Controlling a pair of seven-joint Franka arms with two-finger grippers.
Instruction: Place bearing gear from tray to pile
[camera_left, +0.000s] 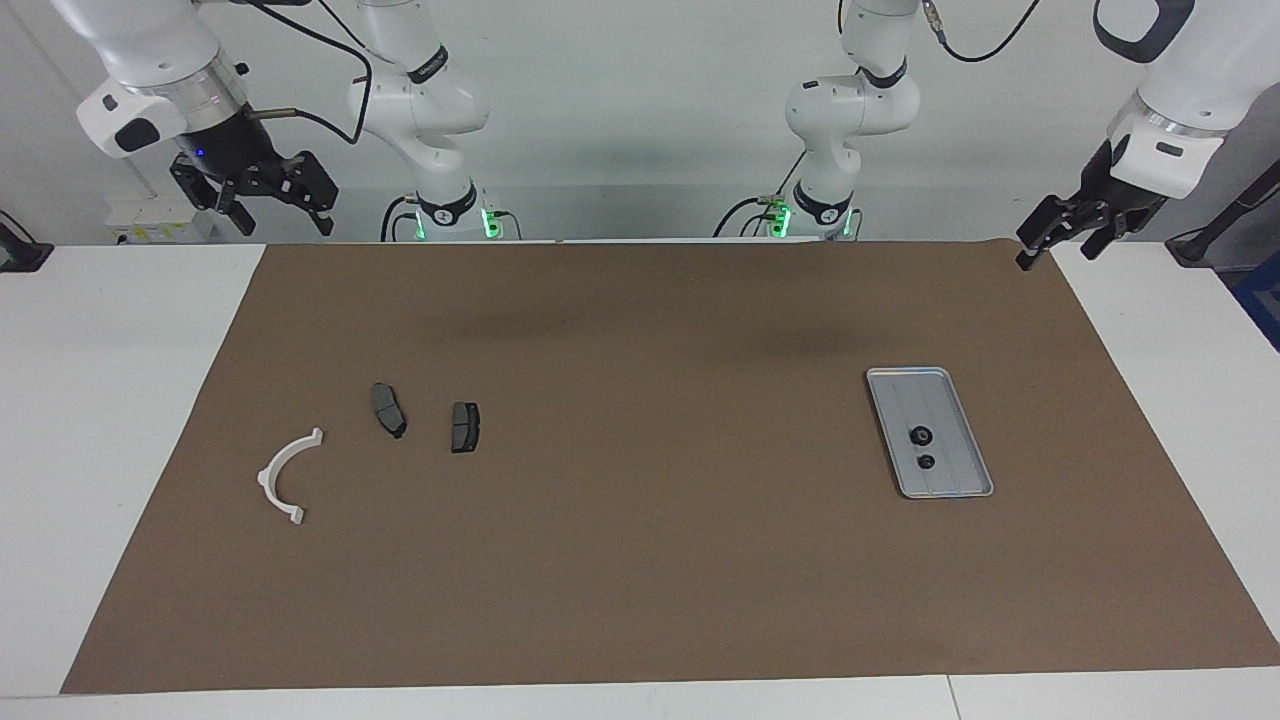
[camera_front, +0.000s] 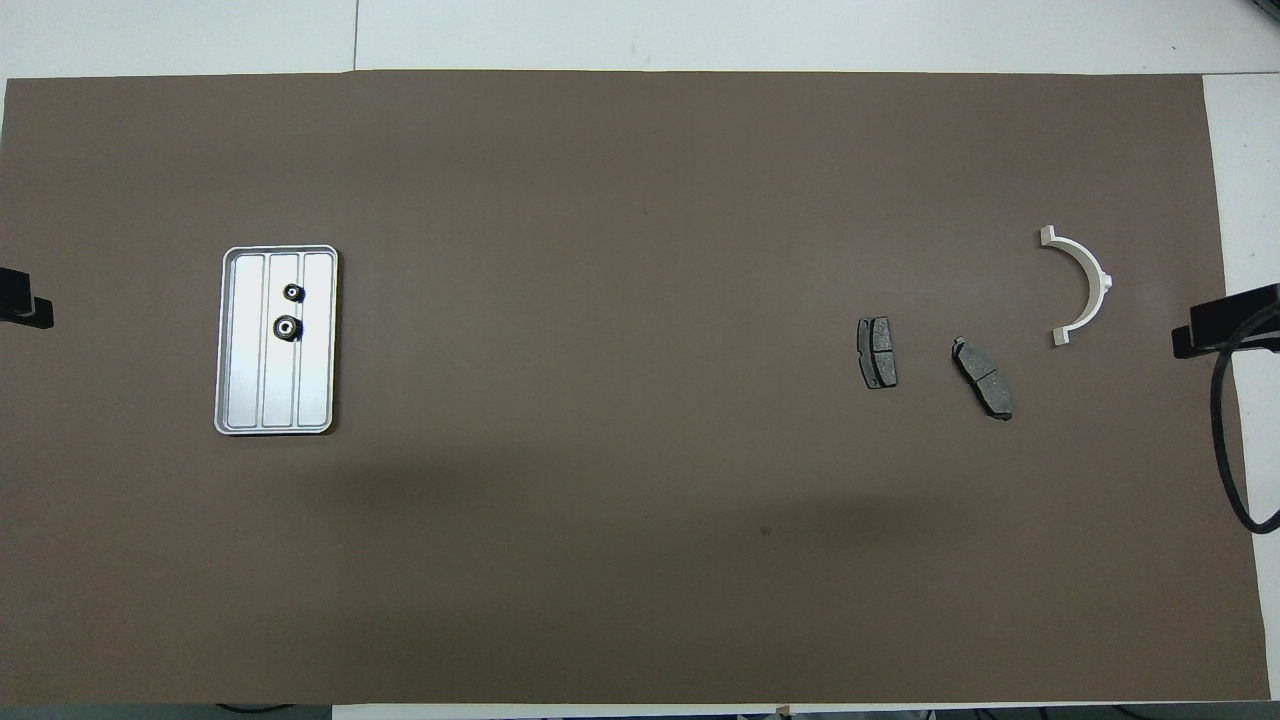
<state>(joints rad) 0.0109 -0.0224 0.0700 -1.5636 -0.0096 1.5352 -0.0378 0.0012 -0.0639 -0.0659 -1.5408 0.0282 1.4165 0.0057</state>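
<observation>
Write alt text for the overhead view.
A silver tray holding two small black bearing gears lies on a brown mat toward the left arm's end. Two dark brake pads and a white half-ring bracket lie toward the right arm's end.

Two bearing gears (camera_left: 921, 446) lie in the tray (camera_left: 950, 400) — both tools raised, open, waiting.
</observation>
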